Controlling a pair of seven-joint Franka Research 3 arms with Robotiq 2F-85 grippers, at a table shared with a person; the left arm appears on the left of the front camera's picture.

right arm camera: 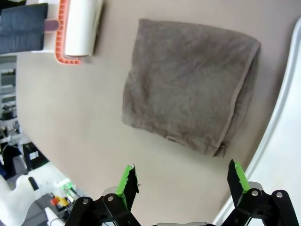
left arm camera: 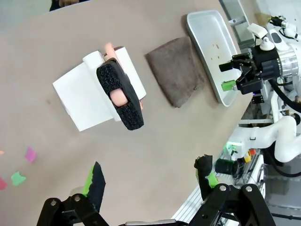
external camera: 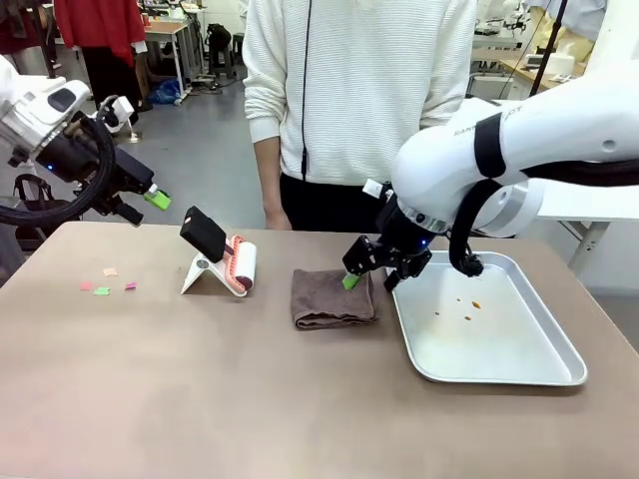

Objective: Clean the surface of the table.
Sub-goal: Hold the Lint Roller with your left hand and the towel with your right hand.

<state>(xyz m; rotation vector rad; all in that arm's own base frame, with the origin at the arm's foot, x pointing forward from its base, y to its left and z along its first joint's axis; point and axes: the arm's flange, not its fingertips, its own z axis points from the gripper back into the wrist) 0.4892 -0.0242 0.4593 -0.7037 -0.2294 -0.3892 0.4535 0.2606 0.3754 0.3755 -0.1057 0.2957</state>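
The large brownish-tan table (external camera: 250,399) spreads from the near edge across the whole scene, its nearest stretch bare. To the right on it lies a shallow silver metal tray (external camera: 499,344) with a few small orange specks (external camera: 467,307) toward its far end. Just left of the tray, close to its rim, lies a folded brown cloth (external camera: 331,299). The right gripper (external camera: 369,279) hangs over the cloth's far right corner, beside the tray's far-left corner, its green-padded fingers spread wide with nothing between them. Further left, a lint roller with a black handle (external camera: 240,265) leans on a white bent stand (external camera: 200,276). Small pink, green and orange paper scraps (external camera: 103,289) lie scattered near the table's left end. Above the far-left corner the left gripper (external camera: 145,206) is raised well clear of the tabletop, fingers parted and empty. At the far side stands a person in a white ribbed sweater (external camera: 359,90), arms down.
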